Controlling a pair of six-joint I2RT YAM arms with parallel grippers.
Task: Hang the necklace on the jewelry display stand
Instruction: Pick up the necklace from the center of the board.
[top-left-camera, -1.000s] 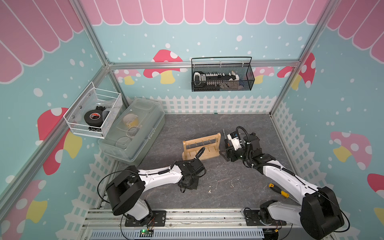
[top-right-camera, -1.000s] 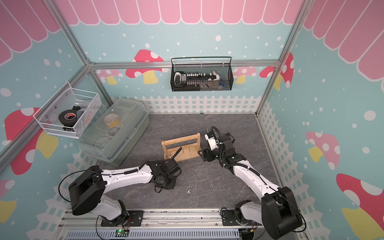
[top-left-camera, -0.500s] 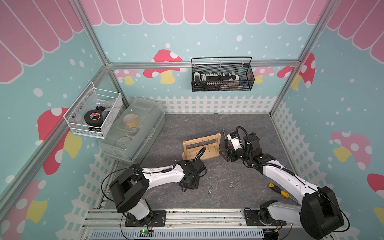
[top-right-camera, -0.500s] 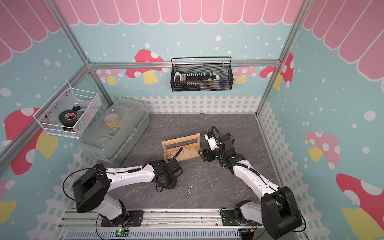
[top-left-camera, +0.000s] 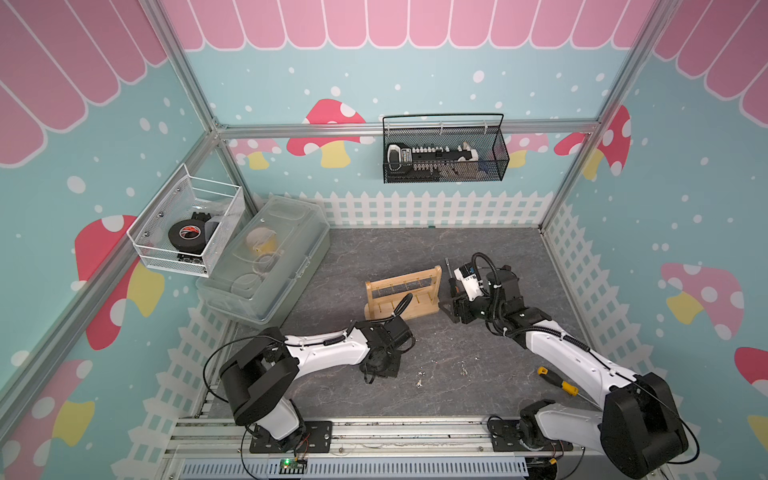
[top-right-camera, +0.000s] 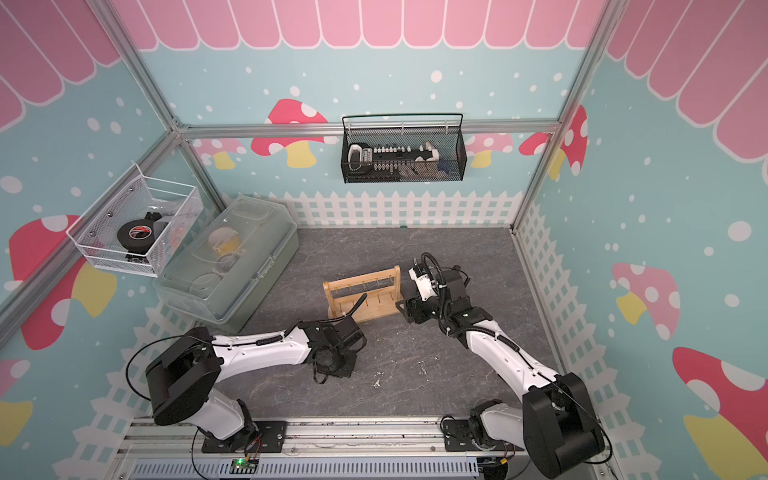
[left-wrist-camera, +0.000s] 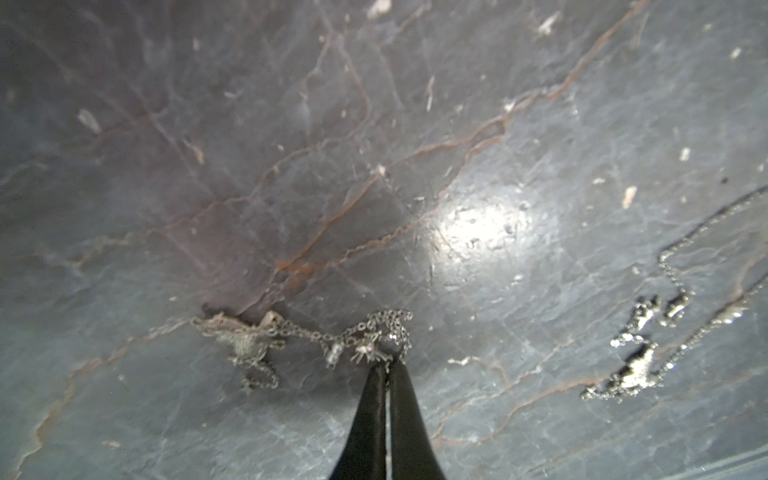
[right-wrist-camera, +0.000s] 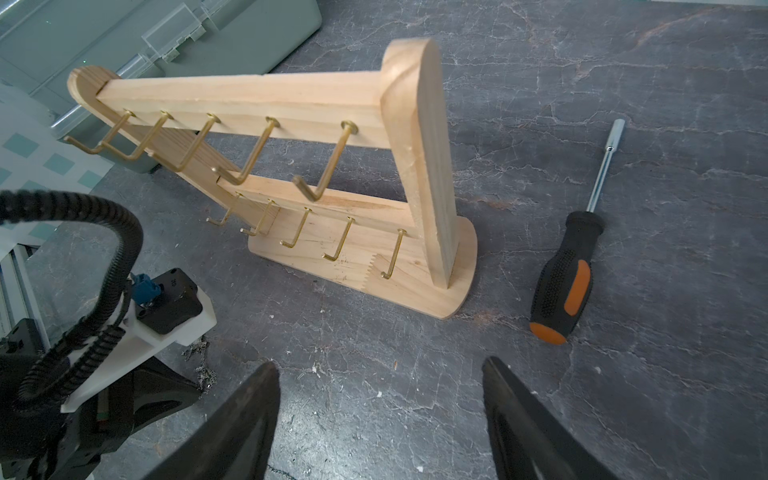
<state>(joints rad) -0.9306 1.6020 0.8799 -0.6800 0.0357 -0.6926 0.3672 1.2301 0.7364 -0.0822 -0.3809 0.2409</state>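
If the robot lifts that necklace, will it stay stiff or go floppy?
Probably floppy: the necklace is a thin chain lying in loose curls. Its charms would likely dangle and swing below the left end effector.

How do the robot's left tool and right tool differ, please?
The left tool is shut, pinching the thin silver charm necklace on the dark marbled tabletop; the right tool stands wide open, holding nothing. The left tool points down at the tabletop; the right tool faces the light-wood jewelry display stand with gold hooks. Both are black and tapered.
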